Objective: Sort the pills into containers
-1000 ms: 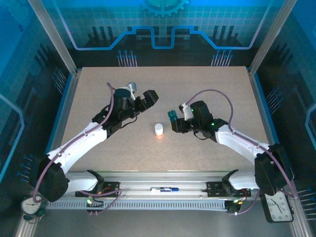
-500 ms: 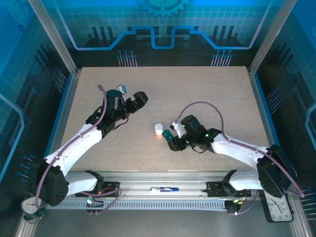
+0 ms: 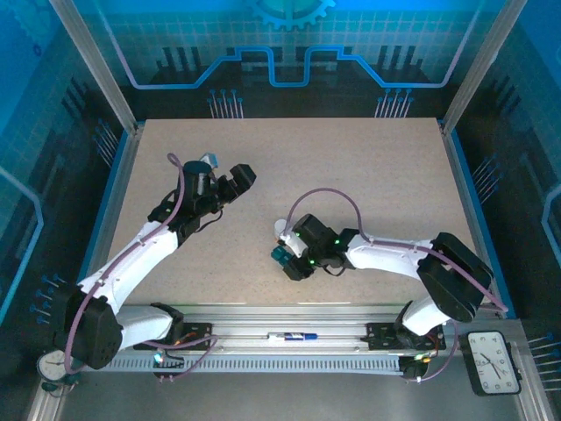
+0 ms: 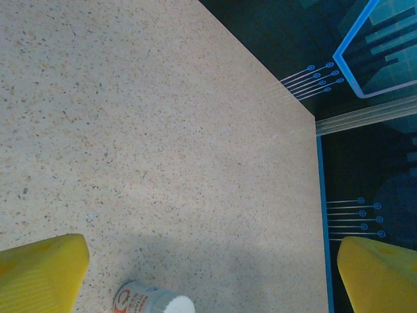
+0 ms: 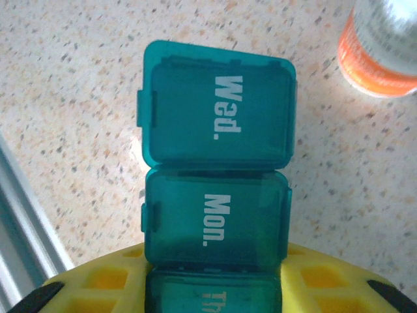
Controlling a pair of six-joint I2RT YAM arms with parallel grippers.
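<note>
My right gripper has its yellow fingers squeezed tight on one end of the small dark teal plastic pill box. The box is just beside the white plastic bottle with the orange label, and its Wed. and Mon. lids are closed. My left gripper hangs on the other side of that bottle, not touching it, with its fingers spread wide and holding nothing.

speckled beige table | blue-lit printed wall panels, possibly translucent | aluminium corner posts
</note>
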